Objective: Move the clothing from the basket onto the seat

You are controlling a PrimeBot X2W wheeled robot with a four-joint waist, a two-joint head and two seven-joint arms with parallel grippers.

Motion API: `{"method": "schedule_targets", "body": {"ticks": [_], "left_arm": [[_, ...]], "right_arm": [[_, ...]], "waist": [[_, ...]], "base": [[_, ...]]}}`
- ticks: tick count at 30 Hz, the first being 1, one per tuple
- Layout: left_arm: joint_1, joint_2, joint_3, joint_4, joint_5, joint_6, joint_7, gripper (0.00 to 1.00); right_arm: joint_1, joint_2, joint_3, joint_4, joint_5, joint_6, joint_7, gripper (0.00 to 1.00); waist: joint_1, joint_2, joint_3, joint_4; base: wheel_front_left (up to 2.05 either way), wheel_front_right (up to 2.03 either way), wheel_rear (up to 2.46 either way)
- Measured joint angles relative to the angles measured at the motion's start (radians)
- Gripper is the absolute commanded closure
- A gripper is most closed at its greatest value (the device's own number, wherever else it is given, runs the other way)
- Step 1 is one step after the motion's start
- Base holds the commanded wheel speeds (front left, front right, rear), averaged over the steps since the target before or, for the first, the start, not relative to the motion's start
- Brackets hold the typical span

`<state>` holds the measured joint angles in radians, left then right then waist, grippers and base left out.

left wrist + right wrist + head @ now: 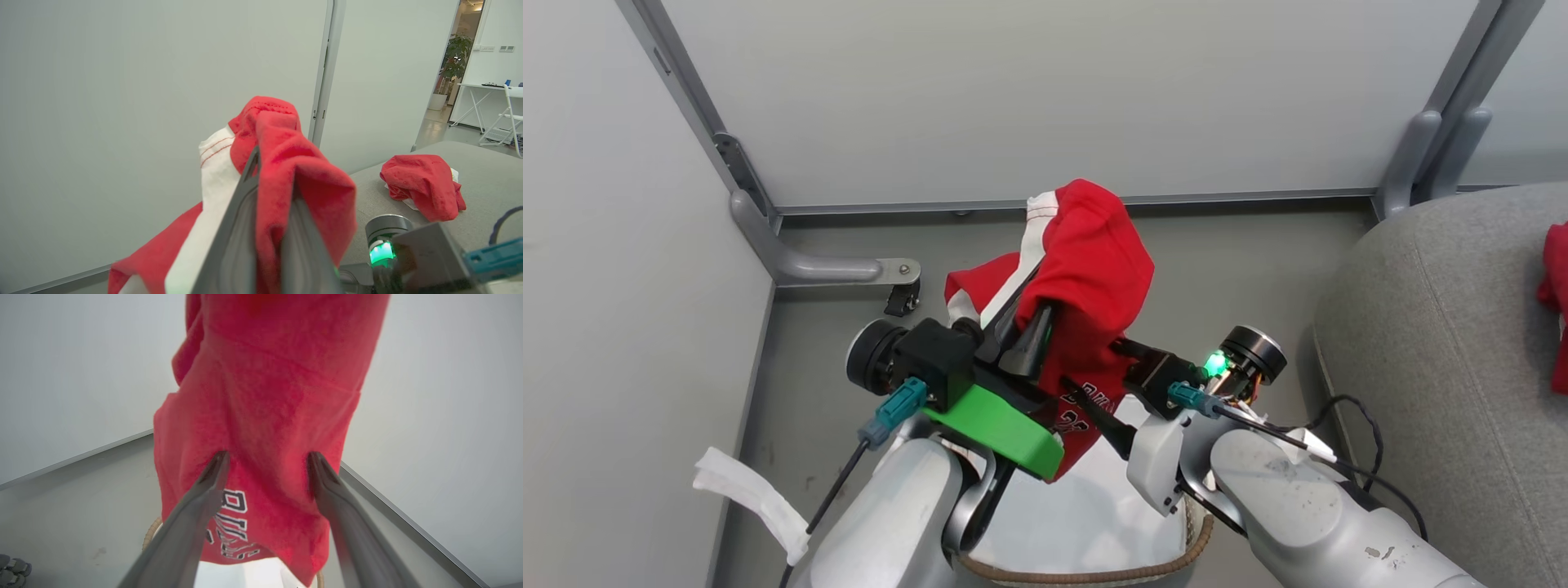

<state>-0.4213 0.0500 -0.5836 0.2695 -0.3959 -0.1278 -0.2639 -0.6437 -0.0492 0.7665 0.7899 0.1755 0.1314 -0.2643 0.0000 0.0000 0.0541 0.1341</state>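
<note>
My left gripper [1023,331] is shut on a red piece of clothing [1094,269] with white stripe trim and holds it up in the air above the basket [1094,574]. The cloth drapes over the right-hand finger of that gripper, hiding its tip. It hangs down with white-edged lettering [233,526] near its lower end. My right gripper [267,463] stands open, its two fingertips up against the hanging cloth without pinching it. The basket's brown rim and white liner [1086,514] show below the arms. A second red garment [425,185] lies bunched on the grey seat [1445,343] to the right.
Pale partition walls close in the back and left, with a grey foot and caster [900,296] on the floor. A white strip hangs on the left arm's cable at the lower left. A black cable [1364,441] loops beside the seat's edge.
</note>
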Motion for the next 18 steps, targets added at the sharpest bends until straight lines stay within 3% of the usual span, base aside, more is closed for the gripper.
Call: {"method": "schedule_targets", "body": {"ticks": [11,12,13,18], "left_arm": [[-0.018,0.0,-0.046,-0.009,-0.02,0.004,0.0,1.0],[-0.019,0.0,-0.049,-0.009,-0.025,0.004,0.0,1.0],[-0.019,0.0,-0.052,-0.01,-0.026,0.004,0.0,1.0],[-0.023,0.0,-0.058,-0.01,-0.03,0.007,0.0,1.0]], "right_arm": [[-0.009,0.0,-0.006,0.025,0.004,0.0,0.0,0.02],[-0.009,0.0,-0.006,0.024,0.007,0.0,0.0,0.55],[-0.009,0.0,-0.007,0.019,0.016,0.0,0.0,1.0],[-0.012,0.0,-0.009,-0.007,0.035,0.0,0.0,1.0]], "waist": [[0.0,0.0,0.013,0.045],[0.0,0.0,0.014,0.047],[0.0,0.0,0.016,0.049],[0.0,0.0,0.026,0.051]], "base": [[0.0,0.0,0.0],[0.0,0.0,0.0],[0.0,0.0,0.0],[0.0,0.0,0.0]]}}
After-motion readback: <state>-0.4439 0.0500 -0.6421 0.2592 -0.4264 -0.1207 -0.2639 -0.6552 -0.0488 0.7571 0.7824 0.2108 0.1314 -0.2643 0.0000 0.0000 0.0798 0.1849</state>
